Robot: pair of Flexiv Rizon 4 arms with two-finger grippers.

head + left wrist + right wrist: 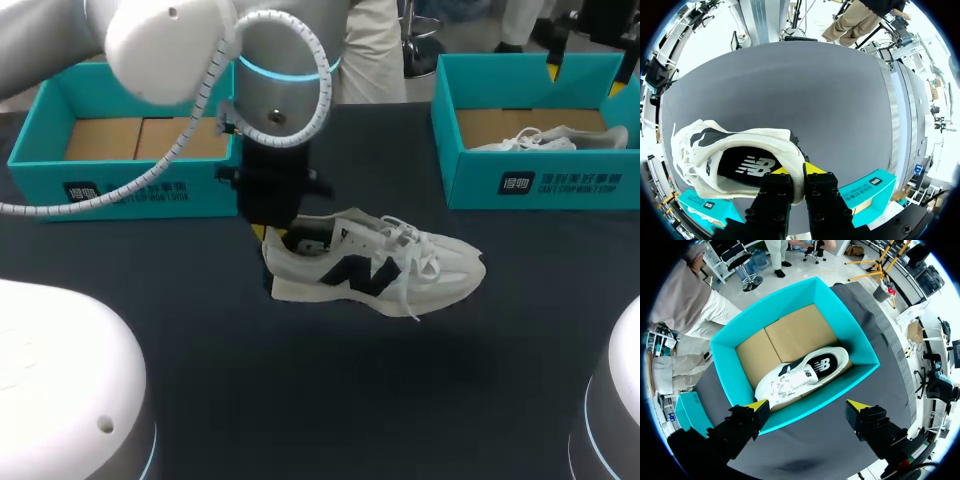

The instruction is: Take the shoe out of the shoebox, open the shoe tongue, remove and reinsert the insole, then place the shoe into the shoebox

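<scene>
White shoe (375, 265), heel pinched in the left arm's (270, 90) downward-pointing jaws; right jaws hover spread above a box (815, 400).

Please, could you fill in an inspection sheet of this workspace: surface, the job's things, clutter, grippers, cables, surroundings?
surface: dark table.
job's things: white shoe at mid-table, outside both boxes, with the dark insole inside it; whether it rests or is lifted cannot be told. The left shoebox is empty and shows its cardboard floor. The right shoebox holds a second shoe.
clutter: nothing seen.
grippers: left gripper shut on the white shoe's heel collar, one finger inside, one outside. Right gripper open, above the right shoebox, touching nothing.
cables: white coiled hose loops off the left arm, apart from the shoe.
surroundings: nothing seen reaching over the table.
</scene>
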